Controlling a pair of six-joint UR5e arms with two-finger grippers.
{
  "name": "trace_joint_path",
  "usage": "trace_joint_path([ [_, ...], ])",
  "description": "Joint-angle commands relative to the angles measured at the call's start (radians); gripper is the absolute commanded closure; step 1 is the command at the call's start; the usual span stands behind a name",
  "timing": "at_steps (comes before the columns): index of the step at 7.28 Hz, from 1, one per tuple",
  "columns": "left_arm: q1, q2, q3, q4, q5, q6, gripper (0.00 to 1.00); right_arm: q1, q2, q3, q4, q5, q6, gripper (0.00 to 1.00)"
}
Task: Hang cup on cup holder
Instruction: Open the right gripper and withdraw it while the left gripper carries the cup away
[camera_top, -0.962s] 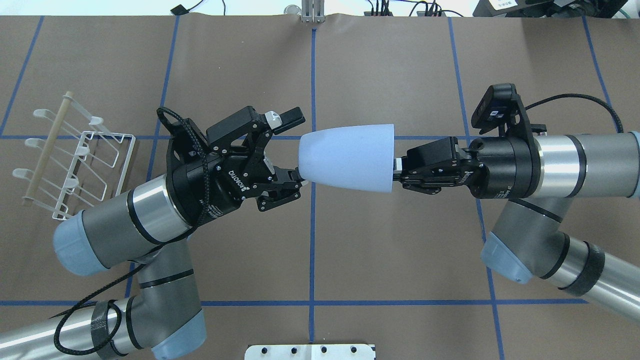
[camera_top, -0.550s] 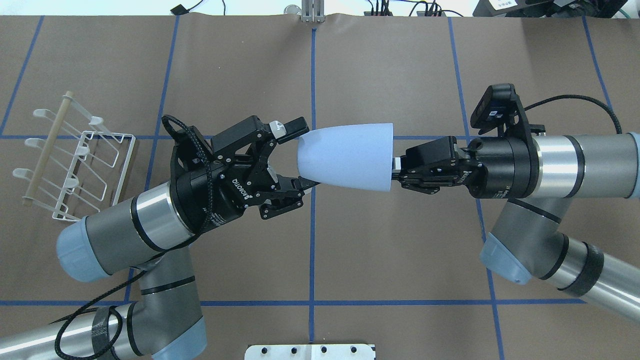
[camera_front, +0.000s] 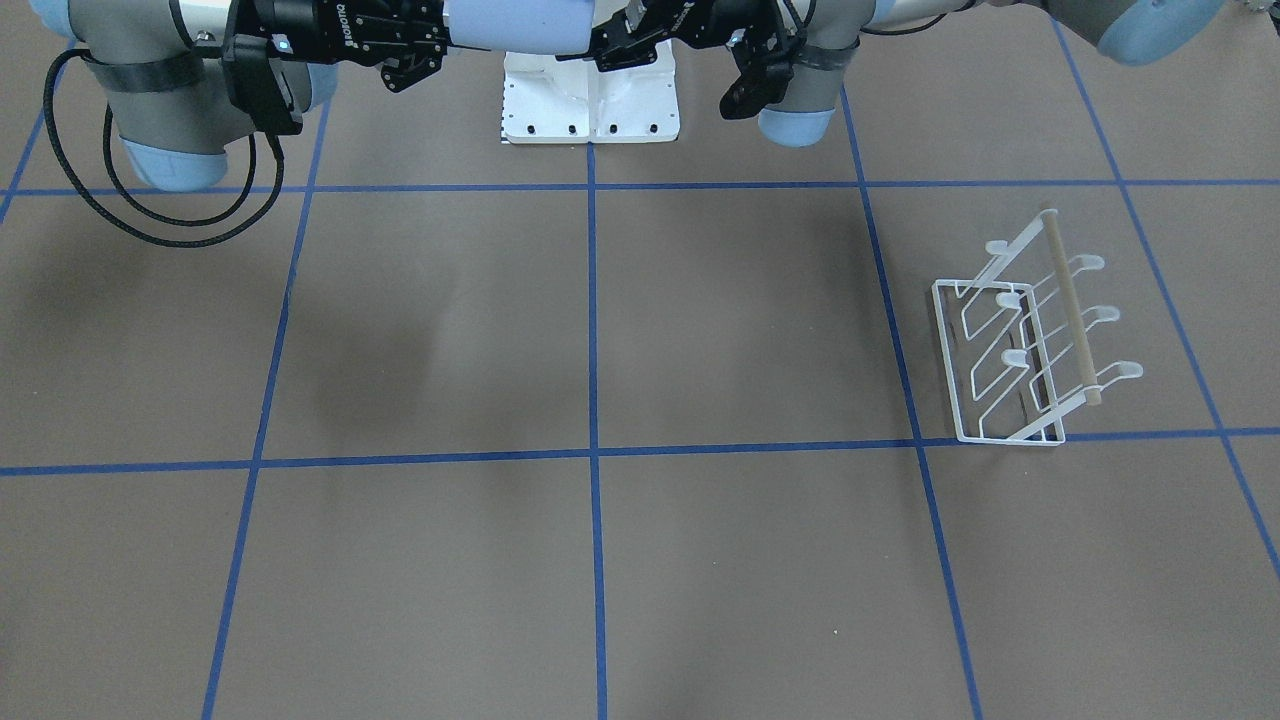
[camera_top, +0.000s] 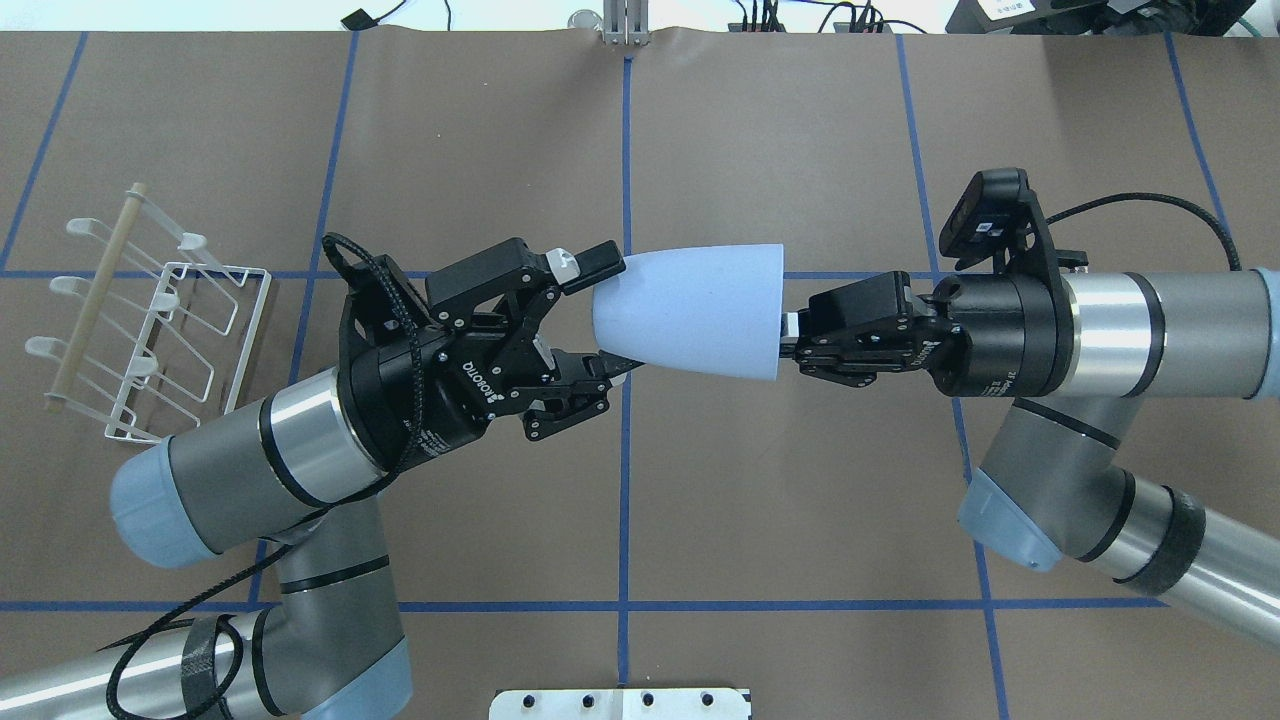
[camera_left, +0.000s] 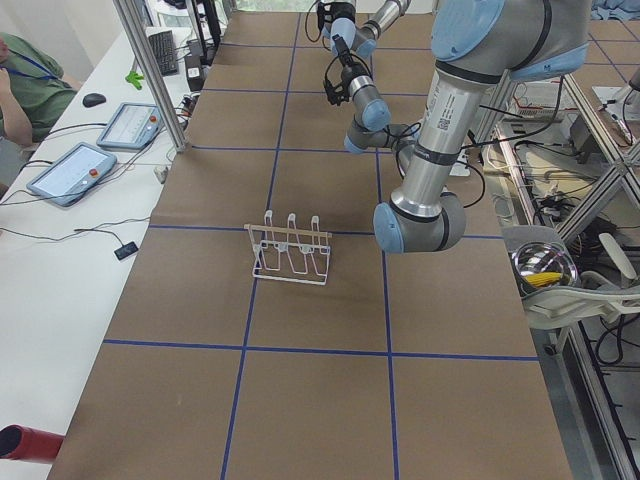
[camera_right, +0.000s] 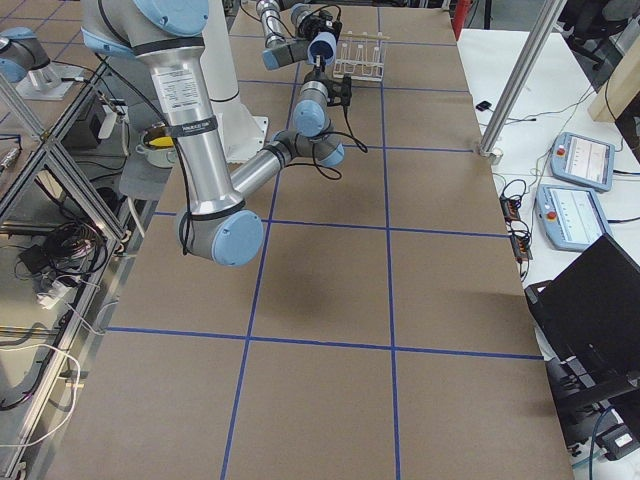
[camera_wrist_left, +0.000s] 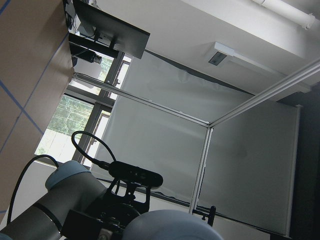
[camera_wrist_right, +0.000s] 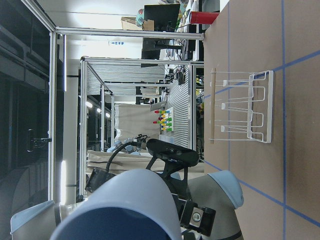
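The light blue-grey cup (camera_top: 690, 310) hangs on its side in mid-air over the table's middle, rim toward my right arm. It also shows in the front view (camera_front: 520, 25) and the right wrist view (camera_wrist_right: 125, 205). My right gripper (camera_top: 790, 335) is shut on the cup's rim. My left gripper (camera_top: 607, 315) is open, with one finger on each side of the cup's narrow base, close to its wall. The white wire cup holder (camera_top: 160, 320) with its wooden rod stands on the table at the far left, behind my left arm; it also shows in the front view (camera_front: 1020, 350).
The brown table cover carries blue tape grid lines. The robot's white base plate (camera_top: 620, 703) sits at the near edge. Tablets (camera_left: 75, 170) and an operator sit on the side bench beyond the table in the left view.
My left gripper has moved right onto the cup's base and its fingers have narrowed around it. The right gripper has kept its hold, and the cup has barely shifted.
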Motion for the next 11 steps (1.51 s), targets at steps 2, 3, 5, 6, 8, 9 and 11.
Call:
trace_joint_path([
  [2, 0.018, 0.004, -0.003, -0.002, -0.002, 0.002, 1.00, -0.007, -0.001, -0.002, 0.003, -0.024, 0.000, 0.00],
  [3, 0.018, 0.008, -0.003, -0.002, -0.005, 0.003, 1.00, -0.006, -0.001, 0.004, 0.003, -0.024, 0.001, 0.00],
  [5, 0.016, 0.007, -0.016, 0.001, -0.014, 0.002, 1.00, 0.023, -0.019, 0.003, 0.003, -0.021, 0.000, 0.00],
  [6, -0.008, 0.008, -0.023, 0.003, -0.017, 0.002, 1.00, 0.040, -0.033, -0.005, 0.001, -0.022, -0.016, 0.00],
  [8, -0.123, 0.020, -0.020, 0.027, -0.111, 0.002, 1.00, 0.068, -0.107, -0.017, -0.003, -0.019, -0.124, 0.00],
  [9, -0.181, 0.037, -0.020, 0.113, -0.139, 0.003, 1.00, 0.110, -0.111, -0.044, -0.016, -0.019, -0.143, 0.00],
  [11, -0.314, 0.039, -0.024, 0.306, -0.286, 0.115, 1.00, 0.286, -0.113, -0.167, -0.092, -0.024, -0.437, 0.00],
])
